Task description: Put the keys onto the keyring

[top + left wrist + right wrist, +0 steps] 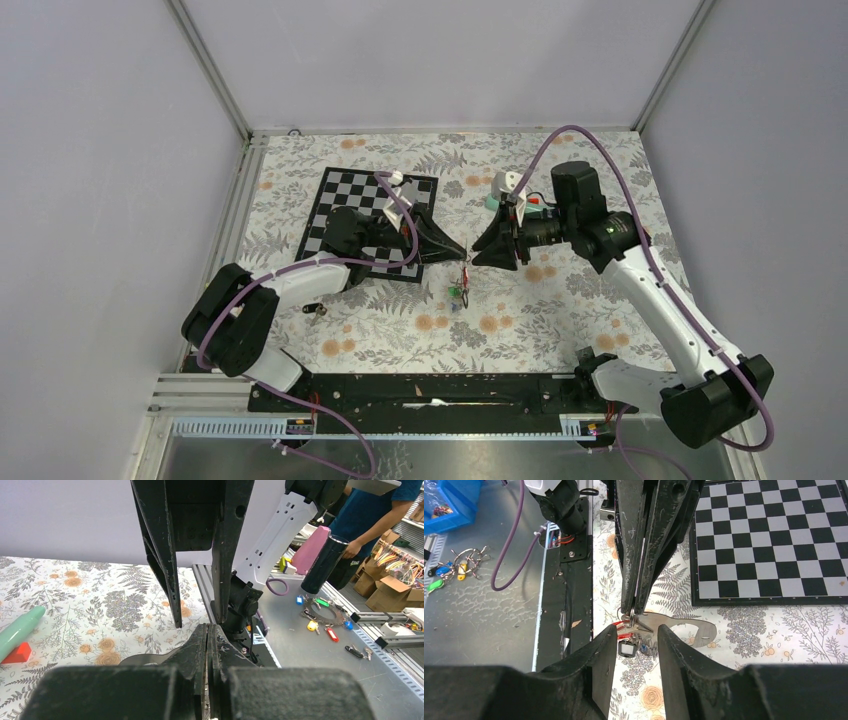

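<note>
My left gripper (462, 252) (207, 630) is shut, its fingers (639, 555) pinched on the thin wire keyring (624, 614) at their tips. A bunch of keys (630, 639) (460, 290) with red, black and blue tags hangs from the ring high above the floral cloth. My right gripper (474, 260) (636, 635) faces the left one tip to tip. It is open, its jaws standing on either side of the hanging keys without touching them. In the left wrist view the ring and keys are hidden behind my own shut fingers.
A chessboard (340, 205) (774, 530) lies at the back left under the left arm. A teal tube and a red block rest on the cloth. A small dark item (313, 308) lies near the left arm. Spare keys (325, 625) (454, 565) sit on the metal bench beyond the table.
</note>
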`<state>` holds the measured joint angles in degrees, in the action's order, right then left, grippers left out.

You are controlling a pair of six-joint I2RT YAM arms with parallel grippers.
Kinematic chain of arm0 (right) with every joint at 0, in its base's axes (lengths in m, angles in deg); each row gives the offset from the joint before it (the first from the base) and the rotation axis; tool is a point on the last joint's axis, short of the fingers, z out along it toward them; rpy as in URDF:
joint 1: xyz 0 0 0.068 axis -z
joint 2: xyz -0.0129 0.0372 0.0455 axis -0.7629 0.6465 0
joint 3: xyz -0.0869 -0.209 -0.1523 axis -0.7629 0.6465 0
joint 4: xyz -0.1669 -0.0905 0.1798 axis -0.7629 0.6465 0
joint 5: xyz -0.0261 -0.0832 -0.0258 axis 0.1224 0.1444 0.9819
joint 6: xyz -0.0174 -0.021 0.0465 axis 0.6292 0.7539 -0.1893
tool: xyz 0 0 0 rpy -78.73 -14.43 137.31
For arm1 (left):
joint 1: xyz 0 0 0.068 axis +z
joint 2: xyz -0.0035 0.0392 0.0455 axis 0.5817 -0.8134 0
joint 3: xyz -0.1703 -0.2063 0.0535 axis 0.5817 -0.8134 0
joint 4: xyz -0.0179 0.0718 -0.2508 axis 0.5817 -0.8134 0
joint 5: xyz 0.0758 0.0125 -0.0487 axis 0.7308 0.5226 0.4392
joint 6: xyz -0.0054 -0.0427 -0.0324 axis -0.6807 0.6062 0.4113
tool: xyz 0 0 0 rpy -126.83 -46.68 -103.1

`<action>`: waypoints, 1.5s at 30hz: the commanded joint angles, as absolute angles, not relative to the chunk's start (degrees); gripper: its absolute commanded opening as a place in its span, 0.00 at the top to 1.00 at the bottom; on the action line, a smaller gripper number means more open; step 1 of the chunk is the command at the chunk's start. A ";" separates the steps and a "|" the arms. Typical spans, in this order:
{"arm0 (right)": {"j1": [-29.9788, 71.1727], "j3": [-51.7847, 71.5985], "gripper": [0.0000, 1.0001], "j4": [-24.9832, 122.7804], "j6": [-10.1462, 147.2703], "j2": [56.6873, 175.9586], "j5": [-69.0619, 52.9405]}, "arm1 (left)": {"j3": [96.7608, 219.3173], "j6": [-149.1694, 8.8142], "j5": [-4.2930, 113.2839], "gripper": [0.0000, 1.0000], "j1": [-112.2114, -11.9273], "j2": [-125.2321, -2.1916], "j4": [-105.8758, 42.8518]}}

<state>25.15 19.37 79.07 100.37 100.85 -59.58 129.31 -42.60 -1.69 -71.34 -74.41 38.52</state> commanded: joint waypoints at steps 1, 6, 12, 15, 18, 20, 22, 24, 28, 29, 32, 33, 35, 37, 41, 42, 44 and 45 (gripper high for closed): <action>25.55 18.59 0.58 78.78 100.75 101.12 -60.96 | 129.90 -41.80 0.68 1.00 -71.52 -74.08 42.85; 25.53 20.08 0.61 75.76 98.46 101.86 -62.28 | 129.99 -41.22 1.27 1.00 -71.52 -74.42 43.01; 25.47 21.40 0.63 73.01 96.41 102.55 -63.06 | 130.00 -40.80 1.80 1.00 -71.52 -74.53 43.29; 25.47 21.88 0.65 71.92 95.29 102.83 -63.49 | 130.07 -40.72 1.91 1.00 -71.52 -74.76 43.35; 25.40 22.08 0.69 71.30 94.69 103.05 -63.83 | 130.08 -40.62 2.00 1.00 -71.52 -74.87 43.42; 25.38 22.13 0.72 70.75 94.05 103.19 -64.32 | 130.08 -40.62 2.10 1.00 -71.52 -74.94 43.46; 25.38 22.22 0.79 70.30 93.55 103.29 -64.76 | 130.08 -40.57 2.16 1.00 -71.52 -75.05 43.55; 25.38 21.91 0.93 70.43 93.34 103.33 -64.75 | 130.00 -40.61 2.19 1.00 -71.52 -75.13 43.60; 25.38 17.72 1.00 77.71 98.75 103.49 -58.98 | 130.47 -42.95 0.53 1.00 -71.07 -74.61 41.56; 25.33 16.19 1.00 80.24 100.50 103.64 -56.46 | 131.01 -44.49 -0.43 1.00 -70.81 -74.37 39.80; 24.40 9.78 1.00 89.72 105.73 105.15 -49.04 | 133.78 -51.42 -2.96 0.79 -69.86 -73.02 30.21; 23.70 8.04 1.00 93.09 107.26 105.98 -46.77 | 135.29 -54.42 -3.59 0.70 -69.58 -72.70 25.38; 21.79 4.96 1.00 98.88 109.62 107.85 -41.64 | 139.39 -61.86 -4.80 0.60 -69.33 -72.30 12.72; 20.66 1.91 1.00 103.43 111.15 109.79 -37.91 | 144.66 -72.95 -4.62 0.53 -69.39 -72.29 -3.43; 20.09 -4.20 1.00 110.26 112.78 113.37 -33.88 | 152.32 -92.46 -2.73 0.47 -70.26 -73.03 -27.34; 19.92 -5.56 1.00 111.98 113.21 114.35 -33.08 | 152.89 -93.47 -2.70 0.47 -70.36 -73.24 -28.29; 19.48 -7.75 1.00 114.01 113.51 115.87 -32.41 | 153.10 -93.81 -2.57 0.46 -70.65 -73.51 -28.43; 19.21 -8.65 1.00 114.72 113.66 116.58 -32.29 | 153.24 -94.06 -2.44 0.47 -70.88 -73.66 -28.43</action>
